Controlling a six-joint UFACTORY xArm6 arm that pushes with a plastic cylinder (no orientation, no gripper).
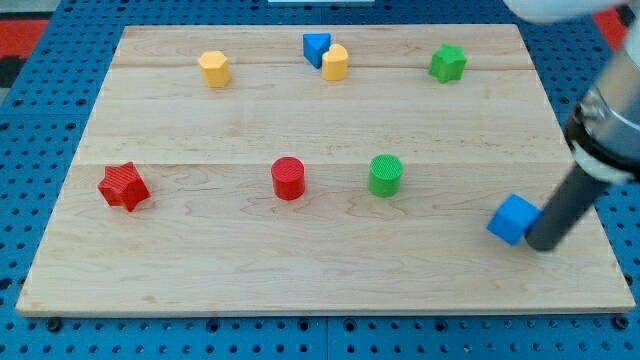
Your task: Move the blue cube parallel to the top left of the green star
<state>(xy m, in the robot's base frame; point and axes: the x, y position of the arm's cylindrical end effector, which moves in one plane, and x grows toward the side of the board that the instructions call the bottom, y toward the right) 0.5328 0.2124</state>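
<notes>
On the pale, grained wooden desk [320, 270], the blue cube [514, 218] sits at lower right, touching my tip [543, 245], the dark smooth rod's end just to its right; this end effector has nothing to clench or release. The ridged green star [448, 62] lies at upper right, well apart. A ribbed green cylinder [385, 175] and red cylinder [288, 178] stand mid-frame.

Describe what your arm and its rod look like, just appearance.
A straight dark grey, matte, round rod ending in my tip. Above it sits a wider black collar, then a blurred pale grey-white body at the view's top right, with a hint of red behind. No cables or markings are visible.
</notes>
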